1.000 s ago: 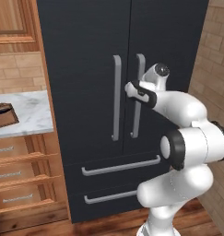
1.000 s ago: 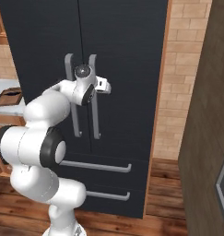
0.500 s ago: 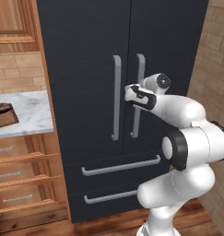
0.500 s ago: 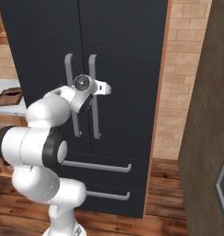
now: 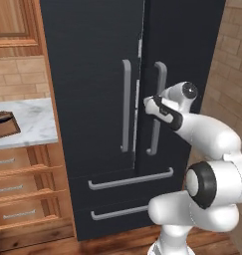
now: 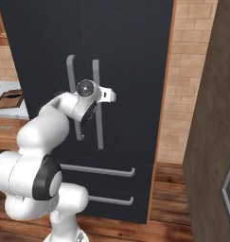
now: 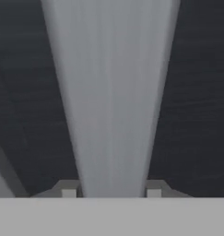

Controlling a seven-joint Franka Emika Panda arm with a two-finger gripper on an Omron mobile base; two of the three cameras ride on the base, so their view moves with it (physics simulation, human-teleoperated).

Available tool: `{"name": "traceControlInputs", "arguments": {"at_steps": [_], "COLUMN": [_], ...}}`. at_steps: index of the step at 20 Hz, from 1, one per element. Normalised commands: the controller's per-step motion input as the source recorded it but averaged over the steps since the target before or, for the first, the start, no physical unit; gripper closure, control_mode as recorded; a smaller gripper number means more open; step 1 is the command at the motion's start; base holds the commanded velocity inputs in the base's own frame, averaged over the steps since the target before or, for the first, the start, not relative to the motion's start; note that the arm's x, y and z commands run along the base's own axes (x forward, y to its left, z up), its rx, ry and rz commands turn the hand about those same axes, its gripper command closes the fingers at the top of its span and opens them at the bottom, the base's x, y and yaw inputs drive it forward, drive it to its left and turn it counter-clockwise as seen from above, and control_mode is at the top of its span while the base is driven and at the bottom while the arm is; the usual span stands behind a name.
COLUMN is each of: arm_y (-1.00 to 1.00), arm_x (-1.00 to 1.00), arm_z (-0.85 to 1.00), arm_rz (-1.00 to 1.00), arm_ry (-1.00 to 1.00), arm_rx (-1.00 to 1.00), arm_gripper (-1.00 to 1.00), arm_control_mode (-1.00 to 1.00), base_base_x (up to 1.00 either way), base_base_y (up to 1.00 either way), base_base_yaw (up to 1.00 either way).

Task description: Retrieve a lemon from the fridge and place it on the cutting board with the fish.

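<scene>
Two long grey bar handles point(image 5: 126, 105) stand upright on the black fridge point(image 5: 92, 74) in your left base view, one per door, with two drawer bars below them. The right door sits slightly ajar along the centre seam. The gripper point(image 5: 151, 105) is at the right handle point(image 5: 157, 107), about mid-height. One dark brown cutting board point(image 5: 4, 124) lies on the marble counter point(image 5: 33, 122) left of the fridge, partly cut off by the frame edge.

In your right base view you see the same two handles and two drawer bars, the gripper point(image 6: 98, 97) against the right handle point(image 6: 97, 108), and the cutting board point(image 6: 9, 99) far left.

In your hand view one grey bar point(image 7: 111, 92) runs up between the two fingertips point(image 7: 68, 190), which sit snug to either side of it: the gripper is grasping the handle.
</scene>
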Motion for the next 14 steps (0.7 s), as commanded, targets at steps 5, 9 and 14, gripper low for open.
{"name": "traceControlInputs", "arguments": {"at_steps": [5,9,14], "arm_y": [-0.79,-0.91,-1.0], "arm_x": [-1.0,-1.0,-0.95], "arm_z": [0.39,0.55,0.02], "arm_rz": [0.07,0.12,0.12], "arm_ry": [0.19,0.23,0.03], "arm_rx": [0.0,0.0,0.08], "arm_gripper": [1.0,1.0,1.0], "arm_control_mode": [-1.0,-1.0,-1.0], "base_base_x": [0.0,0.0,0.0], "base_base_y": [0.0,0.0,0.0], "base_base_yaw": [0.0,0.0,0.0]}}
